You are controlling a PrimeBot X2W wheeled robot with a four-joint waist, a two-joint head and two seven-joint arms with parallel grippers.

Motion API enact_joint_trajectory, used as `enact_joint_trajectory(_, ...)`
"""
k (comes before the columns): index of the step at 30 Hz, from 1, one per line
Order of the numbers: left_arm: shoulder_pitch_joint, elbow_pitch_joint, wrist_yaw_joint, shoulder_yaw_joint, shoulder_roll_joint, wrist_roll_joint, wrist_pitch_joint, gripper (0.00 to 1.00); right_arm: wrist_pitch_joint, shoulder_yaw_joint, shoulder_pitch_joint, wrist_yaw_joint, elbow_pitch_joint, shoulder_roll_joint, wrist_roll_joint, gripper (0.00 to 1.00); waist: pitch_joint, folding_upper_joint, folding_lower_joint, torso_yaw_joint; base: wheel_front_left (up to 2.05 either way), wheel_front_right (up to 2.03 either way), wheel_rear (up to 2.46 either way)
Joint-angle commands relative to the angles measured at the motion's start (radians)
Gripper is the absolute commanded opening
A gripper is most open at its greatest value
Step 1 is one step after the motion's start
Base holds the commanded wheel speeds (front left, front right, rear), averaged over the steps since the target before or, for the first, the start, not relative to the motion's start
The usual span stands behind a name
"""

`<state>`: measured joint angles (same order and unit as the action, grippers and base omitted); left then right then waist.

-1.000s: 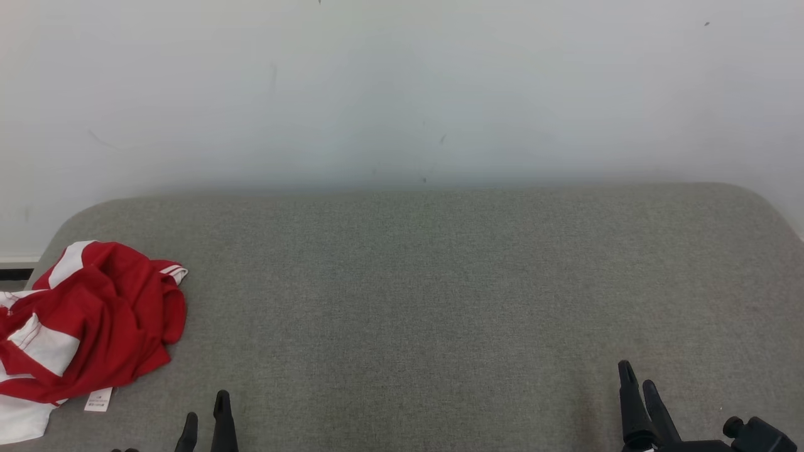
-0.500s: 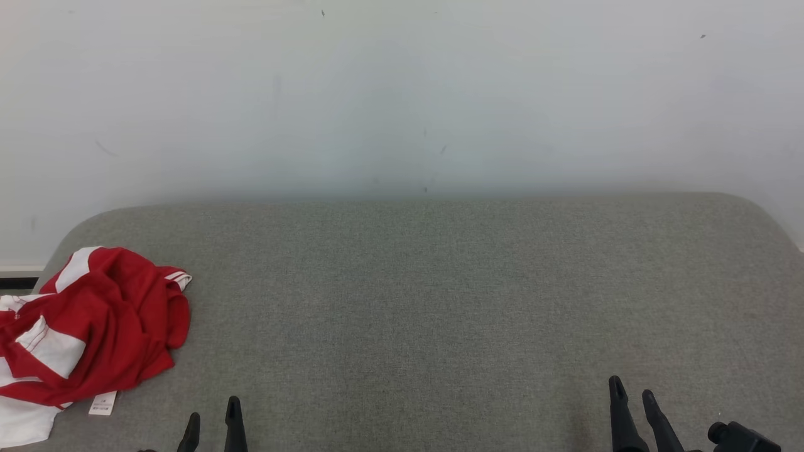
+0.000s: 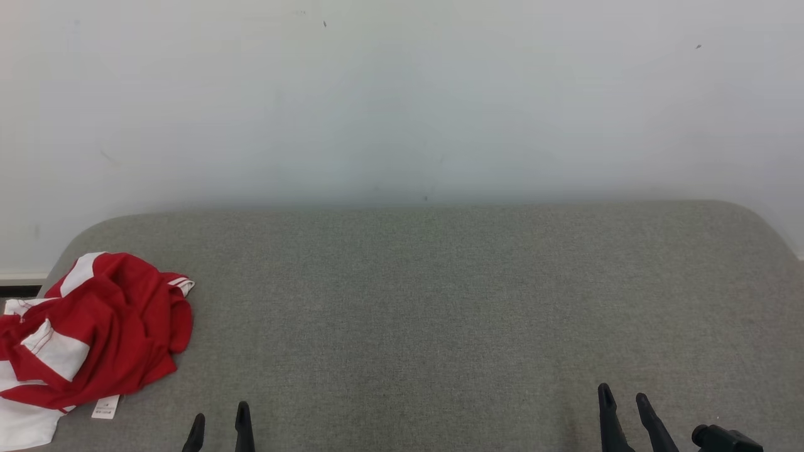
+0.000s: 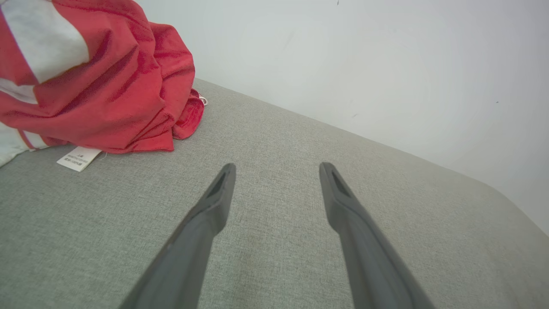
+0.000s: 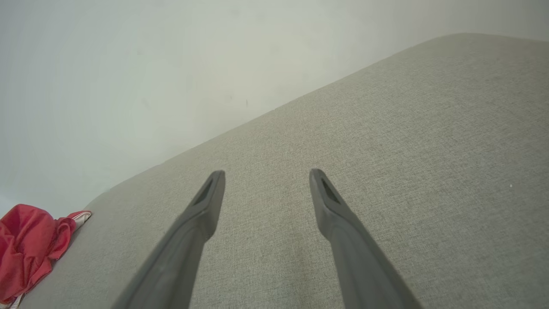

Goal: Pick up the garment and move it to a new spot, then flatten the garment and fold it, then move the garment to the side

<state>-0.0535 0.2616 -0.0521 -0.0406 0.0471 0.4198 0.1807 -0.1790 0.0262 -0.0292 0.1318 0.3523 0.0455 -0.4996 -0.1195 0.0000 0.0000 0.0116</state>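
A crumpled red and white garment (image 3: 94, 333) lies in a heap at the left end of the grey fabric surface (image 3: 440, 301), a white label poking out at its near edge. My left gripper (image 3: 220, 420) stands open at the bottom edge, to the right of the garment and apart from it. In the left wrist view the garment (image 4: 94, 81) sits up and left of my open left gripper (image 4: 276, 169). Far from the garment, my right gripper (image 3: 623, 397) is open at the lower right. The right wrist view has the garment (image 5: 30, 249) at the far left, beyond the open right gripper (image 5: 266, 176).
A plain pale wall (image 3: 402, 94) rises right behind the surface. The surface has rounded far corners, and a dark strip of floor edge (image 3: 19, 290) shows past its left end.
The whole head view has shifted down, so the camera has tilted up a little. The garment lies as before. Both grippers stay open and sit lower in the picture.
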Motion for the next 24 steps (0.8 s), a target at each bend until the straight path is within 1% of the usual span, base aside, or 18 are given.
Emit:
enact_joint_trajectory(1,-0.005,-0.002,0.002,-0.004,0.004,-0.028,0.009,1.00,-0.011,0.004,-0.005,-0.001,0.000,0.006,0.025,1.00,-0.002,0.0000,0.0000,0.001,0.00,0.00,0.00)
enact_joint_trajectory(24,-0.029,0.013,0.019,-0.029,0.005,-0.195,0.059,1.00,-0.057,0.018,-0.017,-0.002,0.038,0.006,0.215,1.00,-0.031,0.0000,0.0000,0.003,0.00,0.00,0.00)
